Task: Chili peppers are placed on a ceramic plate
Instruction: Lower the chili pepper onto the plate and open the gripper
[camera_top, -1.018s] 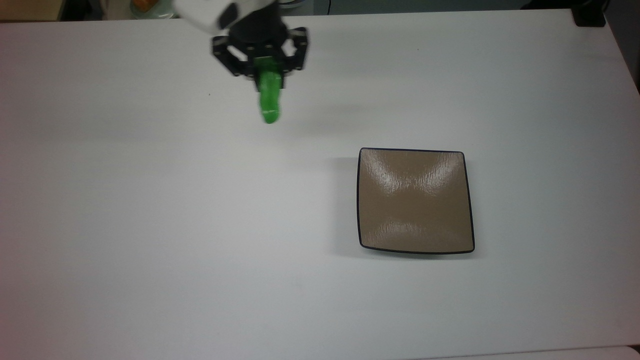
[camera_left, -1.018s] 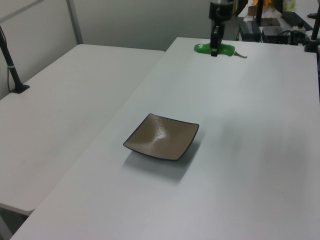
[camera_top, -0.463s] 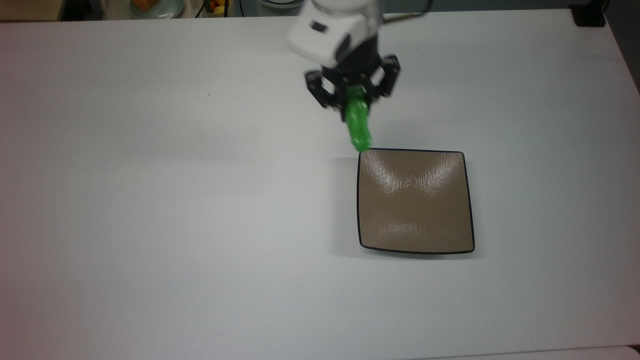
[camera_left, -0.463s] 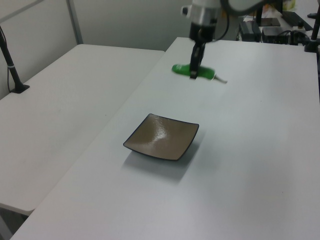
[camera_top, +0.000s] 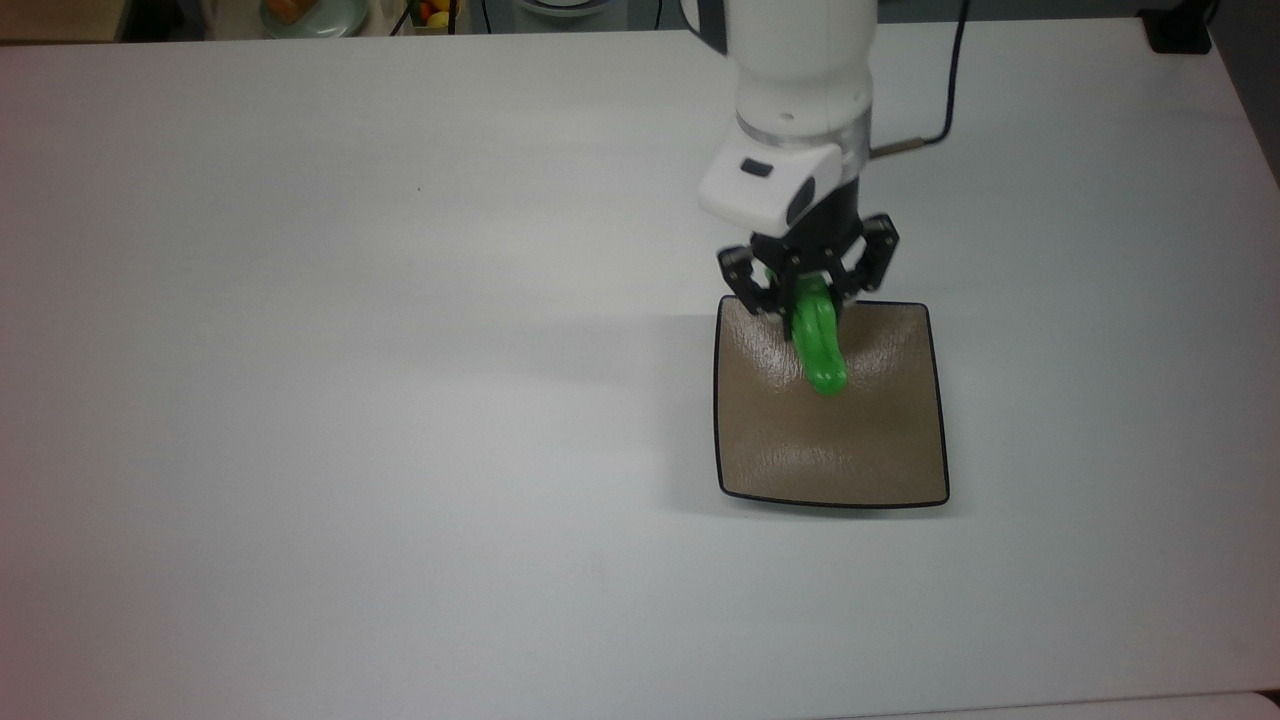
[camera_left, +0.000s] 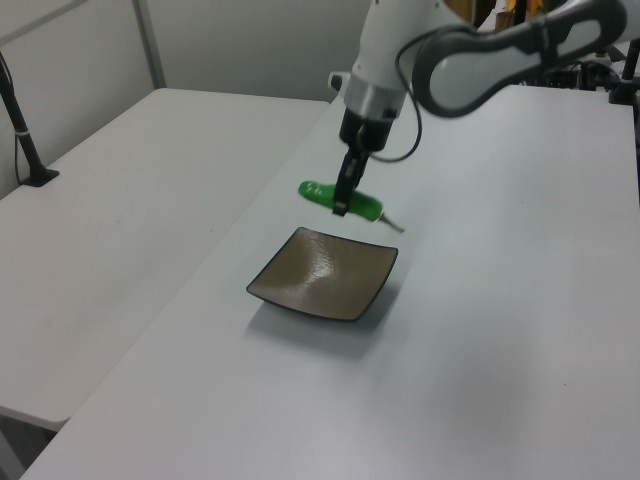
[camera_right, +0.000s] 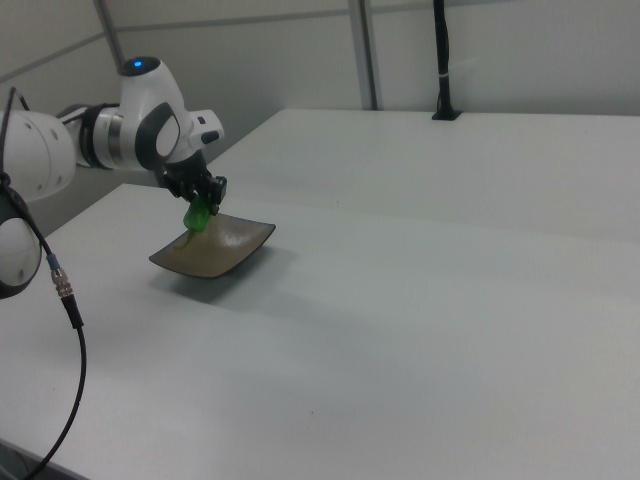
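The pincer is closed on the green pepper and holds it in the air above the brown plate, right of centre in the top view, on the white tabletop.

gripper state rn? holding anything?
Gripper: shut on the chili pepper, held in the air above the ceramic plate, not yet set down.
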